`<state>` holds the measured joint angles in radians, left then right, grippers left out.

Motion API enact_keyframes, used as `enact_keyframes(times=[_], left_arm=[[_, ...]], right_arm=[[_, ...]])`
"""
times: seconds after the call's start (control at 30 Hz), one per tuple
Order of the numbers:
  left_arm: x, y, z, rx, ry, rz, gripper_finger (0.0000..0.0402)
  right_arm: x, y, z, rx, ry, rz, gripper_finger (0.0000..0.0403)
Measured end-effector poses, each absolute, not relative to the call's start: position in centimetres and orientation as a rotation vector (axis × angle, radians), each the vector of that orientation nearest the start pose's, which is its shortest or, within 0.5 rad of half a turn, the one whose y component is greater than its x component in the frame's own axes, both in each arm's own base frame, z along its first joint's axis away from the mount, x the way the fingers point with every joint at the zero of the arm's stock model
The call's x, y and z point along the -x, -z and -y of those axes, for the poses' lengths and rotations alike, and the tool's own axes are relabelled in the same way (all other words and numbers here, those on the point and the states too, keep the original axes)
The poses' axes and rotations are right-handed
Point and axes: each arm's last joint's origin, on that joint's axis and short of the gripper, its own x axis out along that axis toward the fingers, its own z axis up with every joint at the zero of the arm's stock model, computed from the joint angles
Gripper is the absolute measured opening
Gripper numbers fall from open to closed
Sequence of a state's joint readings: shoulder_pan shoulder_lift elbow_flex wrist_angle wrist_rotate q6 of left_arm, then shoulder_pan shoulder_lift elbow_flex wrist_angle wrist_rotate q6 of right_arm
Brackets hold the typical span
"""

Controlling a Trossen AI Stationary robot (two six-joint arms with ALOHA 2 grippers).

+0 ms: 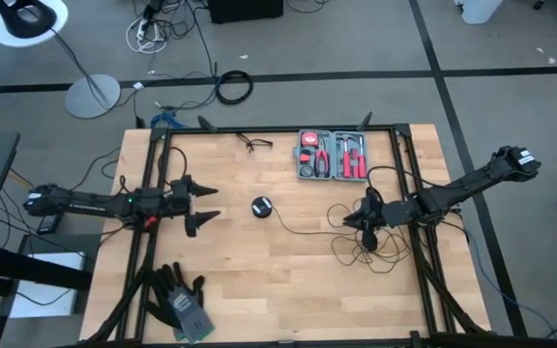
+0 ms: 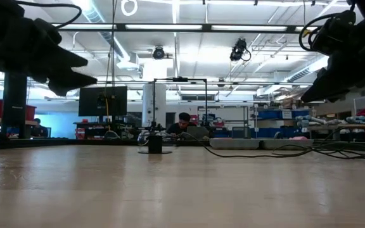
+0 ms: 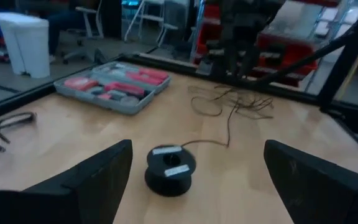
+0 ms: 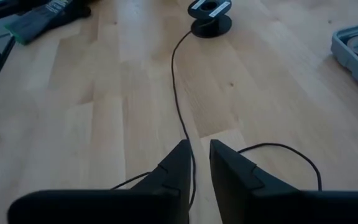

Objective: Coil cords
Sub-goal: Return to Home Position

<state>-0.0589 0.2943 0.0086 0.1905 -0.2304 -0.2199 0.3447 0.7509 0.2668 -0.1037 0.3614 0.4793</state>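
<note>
The cord is a thin black cable point(image 1: 303, 229) lying on the wooden table. One end joins a small round black puck point(image 1: 262, 206), also seen in the left wrist view point(image 3: 169, 169) and the low view point(image 2: 154, 144). Its other part lies in loose loops point(image 1: 367, 246) at the right. My right gripper point(image 4: 199, 163) hangs over these loops, part open, and shows in the high view point(image 1: 361, 222). My left gripper point(image 1: 207, 204) is open and empty left of the puck, pointing at it. My right gripper is above the thin cable point(image 4: 189, 148), at a place where the run from the puck meets the loose loops. The fingers slant down, pointing toward the table's left. The cable runs slack along the table from the loops to the puck point(image 4: 211, 17).
A grey case of red tools point(image 1: 332, 155) stands at the far middle. A small black glasses-like wire item point(image 1: 254, 145) lies at the far edge. Black gloves point(image 1: 182, 302) lie at the near left. A thick coiled cable point(image 1: 233, 87) lies on the floor beyond the table.
</note>
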Motion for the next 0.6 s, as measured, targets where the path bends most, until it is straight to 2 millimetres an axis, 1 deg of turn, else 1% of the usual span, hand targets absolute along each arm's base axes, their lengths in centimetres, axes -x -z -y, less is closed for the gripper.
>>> enact_keyframes(times=[0.17, 0.3, 0.37, 0.43, 0.6], left_arm=[[-10.7, -16.6, 0.2, 0.162, -0.103, -0.010, 0.0367], [-10.0, -16.6, 0.1, 0.162, -0.104, 0.007, 0.0367], [-9.7, -16.9, 0.2, 0.143, -0.061, 0.042, 0.0367], [-9.7, -17.0, 0.3, 0.113, -0.022, 0.046, 0.0367], [-9.7, -16.8, 0.3, 0.111, -0.028, 0.027, 0.0367]], right_arm=[[-14.5, -17.0, -4.1, -0.263, 0.147, -0.534, 0.0061], [-14.5, -17.0, -4.1, -0.263, 0.147, -0.534, 0.0061], [-14.5, -17.0, -4.1, -0.263, 0.146, -0.532, 0.0061], [-14.5, -17.0, -4.1, -0.263, 0.145, -0.530, 0.0061], [-14.6, -17.0, -4.1, -0.263, 0.144, -0.529, 0.0061]])
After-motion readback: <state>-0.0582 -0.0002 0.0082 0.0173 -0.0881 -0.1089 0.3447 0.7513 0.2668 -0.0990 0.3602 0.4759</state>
